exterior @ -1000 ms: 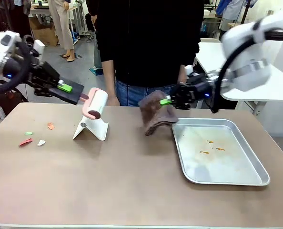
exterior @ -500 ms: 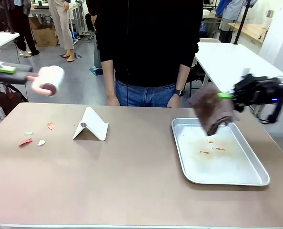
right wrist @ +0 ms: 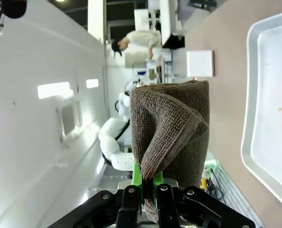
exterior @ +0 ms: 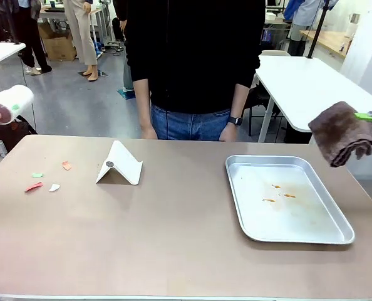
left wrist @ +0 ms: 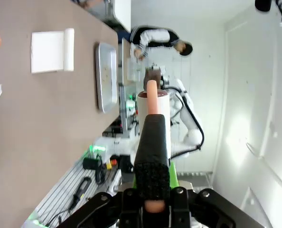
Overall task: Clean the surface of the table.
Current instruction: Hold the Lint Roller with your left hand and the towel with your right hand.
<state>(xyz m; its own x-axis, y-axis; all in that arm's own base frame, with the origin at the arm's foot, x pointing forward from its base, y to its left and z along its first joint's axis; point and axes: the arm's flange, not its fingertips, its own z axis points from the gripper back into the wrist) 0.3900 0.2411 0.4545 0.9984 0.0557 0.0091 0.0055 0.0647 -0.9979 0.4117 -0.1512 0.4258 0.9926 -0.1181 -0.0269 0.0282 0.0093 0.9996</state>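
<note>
Far left, lint roller clamped by its black handle between the fingers of the left gripper, raised off the left end of the table; on that tan top, coloured scraps near the left end, then a white folded stand. Further right, a metal tray with a few crumbs, and past its far right corner a brown cloth pinched tight in the right gripper, up off the table. Seemingly tools in hand and cleaning not yet begun: next, bring the roller down over the scraps, or the cloth flat onto the top, with light, even pressure.
</note>
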